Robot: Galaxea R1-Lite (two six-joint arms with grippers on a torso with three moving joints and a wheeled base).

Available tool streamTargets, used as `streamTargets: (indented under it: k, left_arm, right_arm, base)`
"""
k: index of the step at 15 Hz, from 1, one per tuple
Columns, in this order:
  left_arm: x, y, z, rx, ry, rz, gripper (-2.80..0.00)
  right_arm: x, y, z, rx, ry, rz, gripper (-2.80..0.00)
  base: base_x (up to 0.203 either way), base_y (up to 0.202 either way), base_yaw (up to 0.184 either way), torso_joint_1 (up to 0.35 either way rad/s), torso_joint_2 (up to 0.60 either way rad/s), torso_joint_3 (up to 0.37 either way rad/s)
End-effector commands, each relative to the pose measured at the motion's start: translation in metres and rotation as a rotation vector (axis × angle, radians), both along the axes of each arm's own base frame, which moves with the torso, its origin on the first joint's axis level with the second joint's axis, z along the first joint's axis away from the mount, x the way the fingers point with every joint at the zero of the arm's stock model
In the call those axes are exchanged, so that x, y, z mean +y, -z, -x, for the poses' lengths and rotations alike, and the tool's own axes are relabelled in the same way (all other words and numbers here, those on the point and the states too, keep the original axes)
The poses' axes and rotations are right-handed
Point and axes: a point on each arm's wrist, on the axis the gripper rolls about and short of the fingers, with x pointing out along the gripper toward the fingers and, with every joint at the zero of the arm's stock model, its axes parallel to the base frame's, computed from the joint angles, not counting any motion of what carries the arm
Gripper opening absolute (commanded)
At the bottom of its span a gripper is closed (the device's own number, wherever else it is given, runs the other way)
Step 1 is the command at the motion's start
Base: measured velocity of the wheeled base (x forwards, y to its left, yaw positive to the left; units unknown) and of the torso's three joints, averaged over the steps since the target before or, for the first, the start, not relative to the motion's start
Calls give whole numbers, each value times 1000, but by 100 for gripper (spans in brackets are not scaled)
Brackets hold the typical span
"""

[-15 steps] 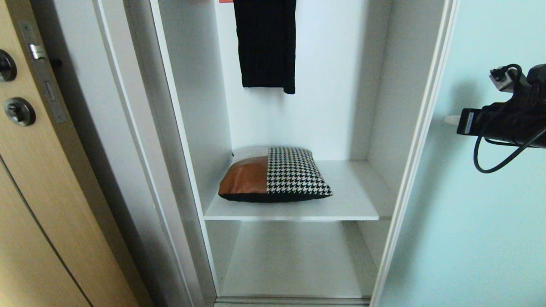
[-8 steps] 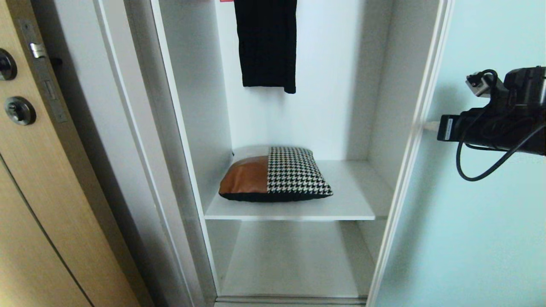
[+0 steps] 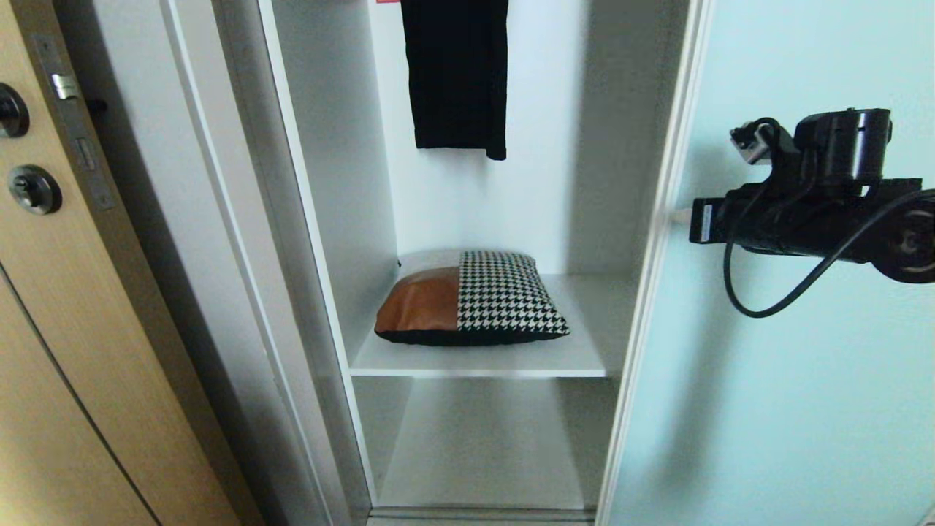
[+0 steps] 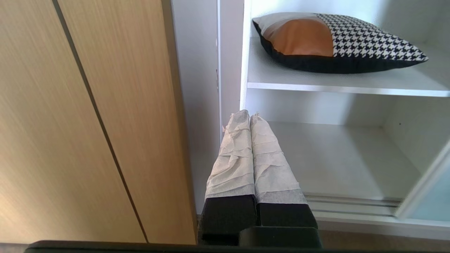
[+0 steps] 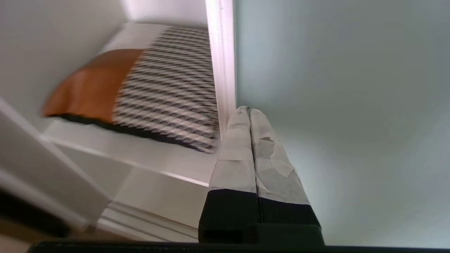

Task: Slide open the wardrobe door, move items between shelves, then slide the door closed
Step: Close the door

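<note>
The sliding wardrobe door [image 3: 774, 409], pale aqua glass in a slim white frame [image 3: 650, 292], covers the wardrobe's right part. My right gripper [image 3: 681, 216] is shut and empty, its taped tips against the inner side of that frame [image 5: 221, 63], beside the glass [image 5: 334, 88]. The patchwork pillow [image 3: 471, 299], tan, houndstooth and black, lies on the upper white shelf [image 3: 584, 354]; the lower shelf [image 3: 482, 446] is bare. My left gripper [image 4: 249, 114] is shut and empty, low before the wardrobe's left post, below the pillow [image 4: 334, 38].
A black garment [image 3: 456, 73] hangs above the pillow. A light wooden door [image 3: 73, 351] with dark round knobs [image 3: 33, 190] stands at the left. The floor track [image 4: 351, 205] runs along the wardrobe's bottom edge.
The sliding door's edge has moved left together with my right gripper, narrowing the opening and hiding the shelf's right end. The pillow and left arm have not moved.
</note>
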Motion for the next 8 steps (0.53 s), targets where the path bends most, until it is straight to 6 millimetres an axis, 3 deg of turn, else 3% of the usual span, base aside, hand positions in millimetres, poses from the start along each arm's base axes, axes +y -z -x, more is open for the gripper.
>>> streamTargets:
  k: [1,6,8]
  left_arm:
    - [0,0,0,3,-1,0,-280]
    - [0,0,0,3,-1,0,-280]
    - [0,0,0,3,-1,0,-280]
  right_arm:
    - [16,3,2,7,-33,4,-280]
    - [60,-2,21,-2,-161,6,-280]
    - [62,-9,33,-16,-169,5,-280]
  base:
    - [0,0,0,0,0,0]
    - [0,0,0,0,0,0]
    - [0,0,0,0,0,0]
